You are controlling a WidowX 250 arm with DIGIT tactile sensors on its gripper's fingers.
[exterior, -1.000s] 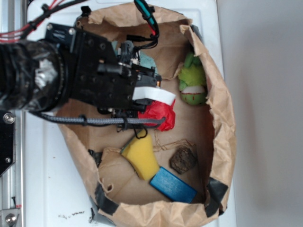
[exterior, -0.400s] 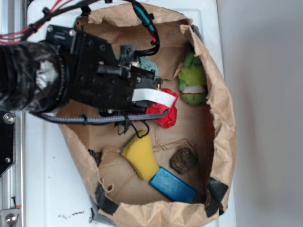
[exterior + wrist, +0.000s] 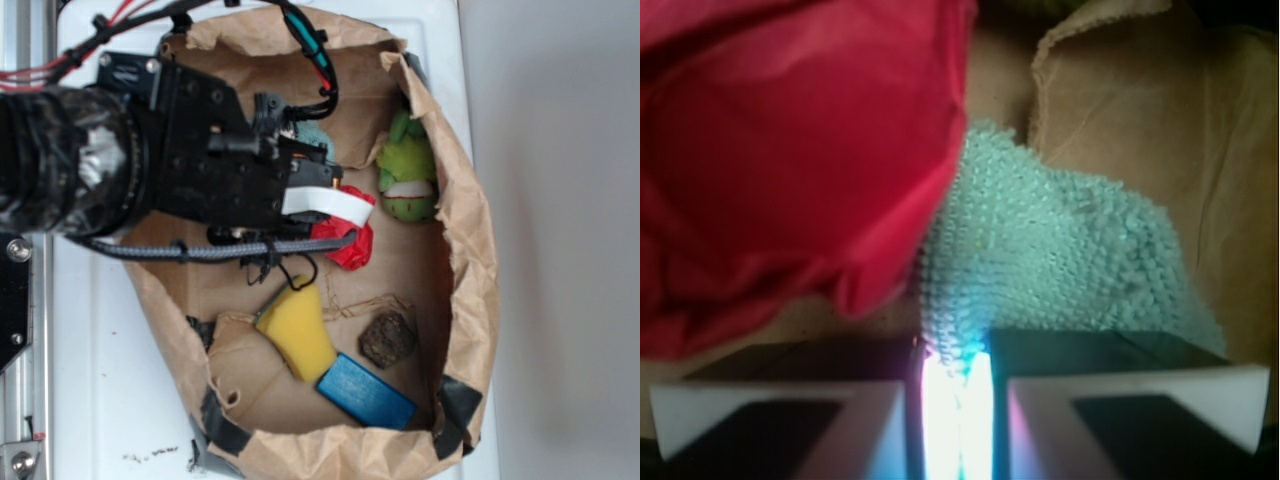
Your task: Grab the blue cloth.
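1. In the wrist view the blue cloth (image 3: 1060, 250) lies directly ahead of the end effector (image 3: 955, 400), its near corner running down into the narrow gap between the two fingers (image 3: 780, 410) — they look nearly together, pinching that corner.
2. The red paper wad (image 3: 790, 160) overlaps the cloth at 10 o'clock.
3. The cloth's long axis runs from the fingers out toward 2 o'clock.
4. From outside, the cloth (image 3: 312, 135) sits inside the paper bag (image 3: 470, 250) — mostly hidden by the arm.
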